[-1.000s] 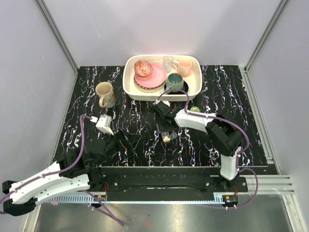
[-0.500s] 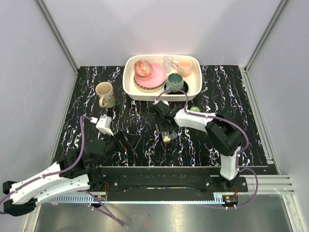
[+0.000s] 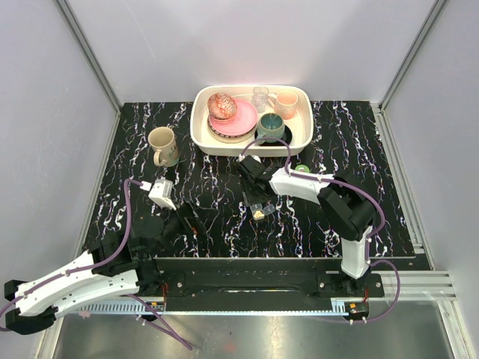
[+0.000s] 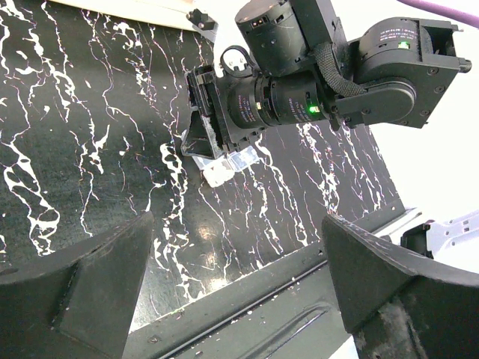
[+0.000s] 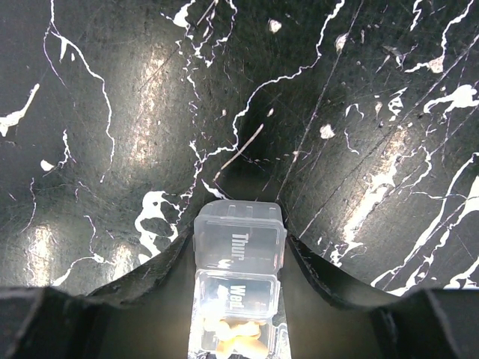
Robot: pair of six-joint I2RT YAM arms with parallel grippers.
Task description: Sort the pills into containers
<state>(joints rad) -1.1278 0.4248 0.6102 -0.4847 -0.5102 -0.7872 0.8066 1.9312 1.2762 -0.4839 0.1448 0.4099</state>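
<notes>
The right gripper's [image 5: 241, 233] jaws pinch both sides of the clear plastic strip of square compartments [image 5: 238, 258] lying mid-way on the black marbled surface [image 5: 112, 112]. A skewed squeeze could tip the strip and scatter the tiny yellow-orange pills [image 5: 236, 338] in its near cell. The left gripper's [image 3: 187, 222] jaws hang wide and empty; I count 1 strip, 3 visible cells, and pills too clustered to count.

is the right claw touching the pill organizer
Touching. In the right wrist view, the right claw closes in on both sides of the pill organizer, and no gap shows on either side.
</notes>
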